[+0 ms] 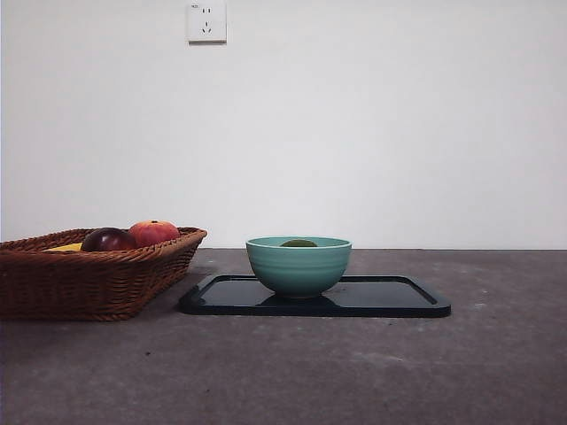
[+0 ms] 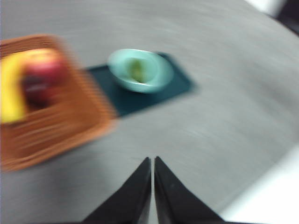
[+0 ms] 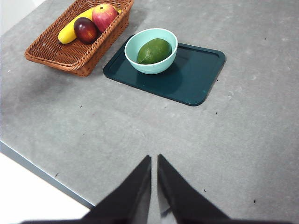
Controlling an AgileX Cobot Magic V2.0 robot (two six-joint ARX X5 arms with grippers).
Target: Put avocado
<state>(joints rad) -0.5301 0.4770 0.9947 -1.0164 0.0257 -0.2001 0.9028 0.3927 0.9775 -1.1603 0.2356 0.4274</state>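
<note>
Both grippers hang high over the counter (image 3: 243, 140), well apart from everything: the left gripper (image 2: 153, 161) and the right gripper (image 3: 154, 158) each have their jaws pressed together with nothing between them. On the counter, the wicker basket (image 3: 65, 53) holds a banana (image 3: 70, 30), a dark maroon fruit (image 3: 85, 29) and a red-orange fruit (image 3: 103, 15). Just beside it lies the dark tray (image 3: 196, 74), and on the tray stands the teal bowl (image 1: 299, 266). Inside the bowl rests the avocado (image 3: 154, 50), only its top peeking over the rim from the front. By my judgement, the placing is done; nothing is left but parking the arms.
</note>
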